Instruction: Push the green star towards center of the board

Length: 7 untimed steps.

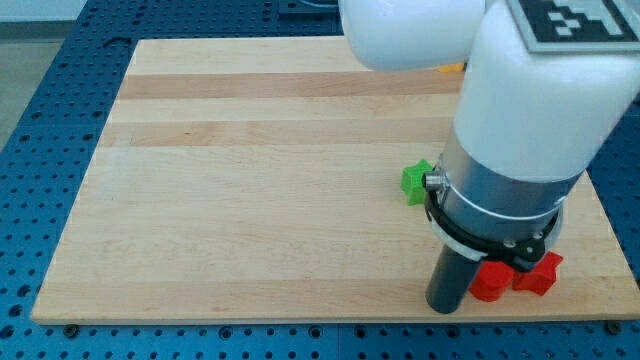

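Approach step: my tip (447, 306) at lower right, below green star (417, 182), beside red blocks (514, 276). No jaws here. Next: circling right of star, pushing left.

Bright even light, soft shadows, seemingly sharp

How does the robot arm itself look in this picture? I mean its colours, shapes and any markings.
The arm has rounded, glossy white shells. A black-and-white square-patterned marker sits on top. Below comes a grey metallic cylinder with a small silver stud on its side, then a white ring and a black clamp. It ends in a dark round rod; my tip is its lower end. No cables show.
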Tool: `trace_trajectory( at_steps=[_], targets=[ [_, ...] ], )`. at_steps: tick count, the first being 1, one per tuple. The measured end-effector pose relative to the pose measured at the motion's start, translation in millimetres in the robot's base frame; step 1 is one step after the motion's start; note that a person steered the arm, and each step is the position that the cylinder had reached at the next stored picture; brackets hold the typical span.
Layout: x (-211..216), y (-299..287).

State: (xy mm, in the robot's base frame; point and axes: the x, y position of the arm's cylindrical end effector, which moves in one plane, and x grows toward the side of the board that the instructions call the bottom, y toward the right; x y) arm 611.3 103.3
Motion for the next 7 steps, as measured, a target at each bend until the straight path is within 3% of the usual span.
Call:
trace_trajectory(
  at_steps=[4,7],
  targets=[
    [-13.0,22.6],
    [-102.1,41.9]
  ],
)
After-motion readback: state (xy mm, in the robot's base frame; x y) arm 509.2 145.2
